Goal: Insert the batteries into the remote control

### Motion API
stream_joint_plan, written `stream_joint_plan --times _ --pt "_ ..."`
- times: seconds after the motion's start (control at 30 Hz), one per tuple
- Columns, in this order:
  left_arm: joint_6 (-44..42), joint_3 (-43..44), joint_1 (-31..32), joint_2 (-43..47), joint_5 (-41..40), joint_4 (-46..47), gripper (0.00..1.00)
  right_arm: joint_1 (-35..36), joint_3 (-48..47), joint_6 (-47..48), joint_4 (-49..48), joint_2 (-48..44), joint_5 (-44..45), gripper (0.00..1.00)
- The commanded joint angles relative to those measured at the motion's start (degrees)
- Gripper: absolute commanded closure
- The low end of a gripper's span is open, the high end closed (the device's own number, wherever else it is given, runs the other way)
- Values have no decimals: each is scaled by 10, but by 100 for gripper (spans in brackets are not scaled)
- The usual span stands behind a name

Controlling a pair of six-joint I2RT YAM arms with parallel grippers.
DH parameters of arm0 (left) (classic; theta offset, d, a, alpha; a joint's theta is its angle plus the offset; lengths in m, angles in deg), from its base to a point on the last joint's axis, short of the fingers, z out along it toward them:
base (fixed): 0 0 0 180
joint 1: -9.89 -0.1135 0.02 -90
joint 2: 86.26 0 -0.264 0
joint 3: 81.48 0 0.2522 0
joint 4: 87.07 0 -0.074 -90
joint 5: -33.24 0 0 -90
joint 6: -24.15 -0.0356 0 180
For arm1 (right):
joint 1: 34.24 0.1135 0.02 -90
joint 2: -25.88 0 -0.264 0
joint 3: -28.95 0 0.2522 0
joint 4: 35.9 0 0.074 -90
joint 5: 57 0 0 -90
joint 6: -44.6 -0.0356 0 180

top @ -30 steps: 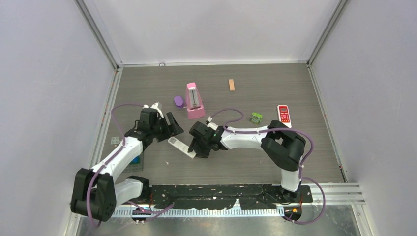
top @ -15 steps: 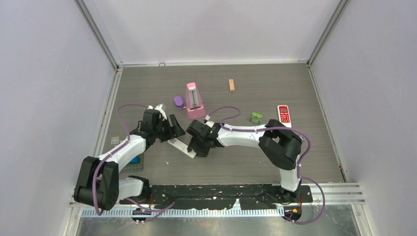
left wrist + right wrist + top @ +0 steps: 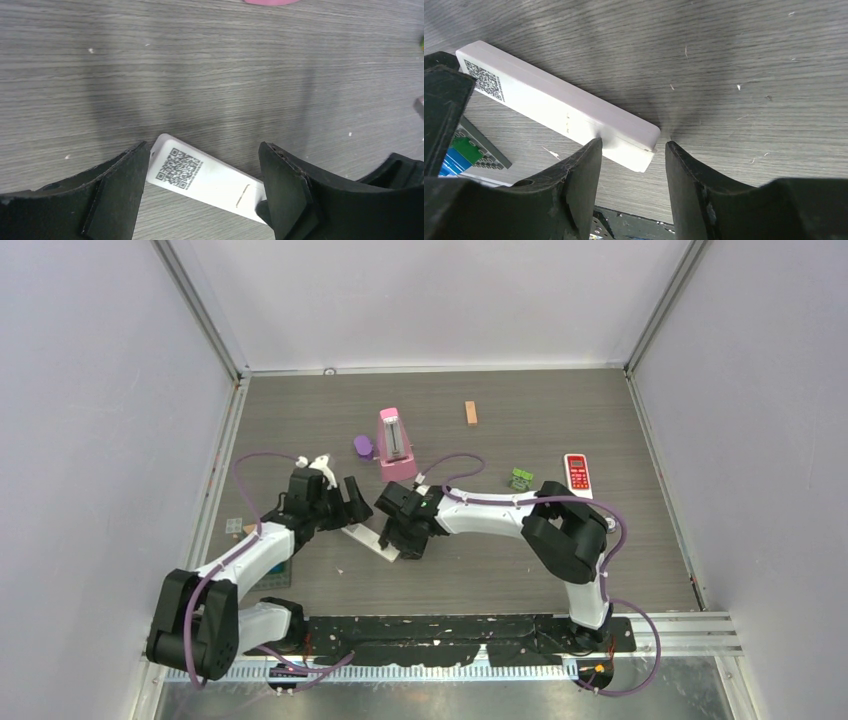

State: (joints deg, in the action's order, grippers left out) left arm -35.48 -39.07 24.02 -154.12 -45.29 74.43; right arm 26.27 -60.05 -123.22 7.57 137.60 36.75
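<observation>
remote control point(image 3: 549, 107) lies back-up, cover apparently shut. left gripper point(image 3: 204, 150) has closed in, jaws wide astride its qr end; right gripper point(image 3: 633, 144) straddles the other end, unclamped. batteries not discernible; loading not begun.

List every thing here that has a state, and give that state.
White remote, lying flat, QR-label side up.
Left hand, open, straddling the remote's QR end.
Right hand, open, straddling its other end.
Red remote, lying buttons up.
Pink metronome, seems upright.

Pink metronome point(image 3: 395, 445) beside purple lump point(image 3: 363, 446); wooden block point(image 3: 470, 413) farther back
</observation>
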Motion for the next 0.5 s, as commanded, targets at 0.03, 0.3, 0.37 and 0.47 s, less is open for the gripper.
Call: stream_joint_plan --times 0.03,0.3,0.37,0.47 --pt "-11 -10 -2 -7 -27 1 19 -5 -3 10 71 42 50 45" --pt "-2 -7 -2 -48 30 14 26 -5 -35 0 97 52 46 45" --pt "0 -12 -2 -49 36 21 28 -5 -50 -5 110 54 49 45" --pt "5 -17 -2 -52 44 28 30 -5 -69 -15 124 62 52 45"
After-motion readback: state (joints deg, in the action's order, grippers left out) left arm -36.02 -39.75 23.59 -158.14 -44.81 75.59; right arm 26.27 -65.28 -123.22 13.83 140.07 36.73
